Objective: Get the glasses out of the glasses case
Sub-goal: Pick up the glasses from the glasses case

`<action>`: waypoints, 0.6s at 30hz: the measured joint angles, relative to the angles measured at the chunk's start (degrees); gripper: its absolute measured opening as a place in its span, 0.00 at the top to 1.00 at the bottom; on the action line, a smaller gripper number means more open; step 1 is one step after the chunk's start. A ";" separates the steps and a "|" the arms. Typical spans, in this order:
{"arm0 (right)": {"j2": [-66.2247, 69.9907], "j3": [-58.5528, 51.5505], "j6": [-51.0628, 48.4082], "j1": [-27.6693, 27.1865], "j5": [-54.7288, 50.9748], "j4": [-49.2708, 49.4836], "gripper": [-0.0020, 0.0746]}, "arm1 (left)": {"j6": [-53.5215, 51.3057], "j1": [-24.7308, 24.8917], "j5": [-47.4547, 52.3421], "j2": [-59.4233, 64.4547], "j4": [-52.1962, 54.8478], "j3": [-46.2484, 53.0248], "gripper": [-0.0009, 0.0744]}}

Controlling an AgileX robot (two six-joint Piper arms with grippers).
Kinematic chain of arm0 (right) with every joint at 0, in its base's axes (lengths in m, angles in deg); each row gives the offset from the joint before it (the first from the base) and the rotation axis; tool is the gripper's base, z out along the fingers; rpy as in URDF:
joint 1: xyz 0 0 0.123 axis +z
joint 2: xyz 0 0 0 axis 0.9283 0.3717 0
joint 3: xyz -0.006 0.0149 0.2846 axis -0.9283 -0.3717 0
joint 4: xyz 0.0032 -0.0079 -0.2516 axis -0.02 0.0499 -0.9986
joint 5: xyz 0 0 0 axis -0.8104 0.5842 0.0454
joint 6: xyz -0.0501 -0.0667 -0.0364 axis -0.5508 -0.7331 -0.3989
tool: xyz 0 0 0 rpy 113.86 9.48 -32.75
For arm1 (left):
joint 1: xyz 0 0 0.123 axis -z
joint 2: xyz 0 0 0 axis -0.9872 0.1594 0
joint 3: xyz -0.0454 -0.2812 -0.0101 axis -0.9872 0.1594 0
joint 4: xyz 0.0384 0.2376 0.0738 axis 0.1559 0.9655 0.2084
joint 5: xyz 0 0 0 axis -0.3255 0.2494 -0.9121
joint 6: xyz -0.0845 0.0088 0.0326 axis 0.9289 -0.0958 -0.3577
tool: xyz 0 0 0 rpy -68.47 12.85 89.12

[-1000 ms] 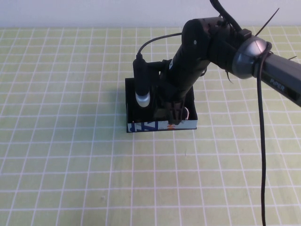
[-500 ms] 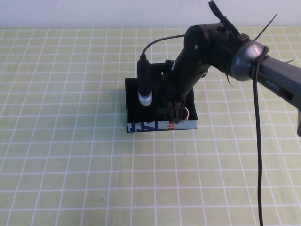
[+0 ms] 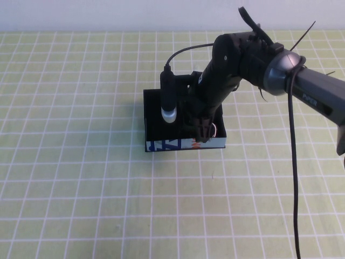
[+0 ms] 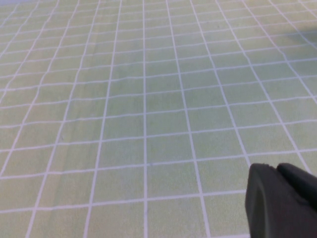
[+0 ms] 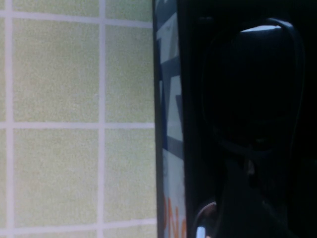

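The glasses case is a small open black box at the table's middle, with its light blue printed side facing the near edge. My right gripper reaches down inside it near the front wall. In the right wrist view the black glasses lie in the dark interior beside the printed wall. The right gripper is part open. In the high view the arm hides the glasses. My left gripper shows only in the left wrist view, shut and empty above bare mat.
The table is covered by a yellow-green mat with a white grid. The right arm crosses in from the right, and a black cable hangs from it towards the near edge. The wrist camera hangs over the case's left half.
The right arm's wrist and its camera have shifted slightly right and down over the case. The gripper tip is now lower inside the case, which has not moved.
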 joint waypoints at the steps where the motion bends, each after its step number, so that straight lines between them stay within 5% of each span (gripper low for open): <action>1: 0.05 0.00 0.00 0.00 0.00 0.00 0.66 | 0.00 0.00 0.00 0.00 0.00 0.00 0.99; 18: 0.79 0.00 0.00 0.00 1.67 -1.15 0.66 | 0.00 0.00 0.00 0.00 0.00 0.00 0.99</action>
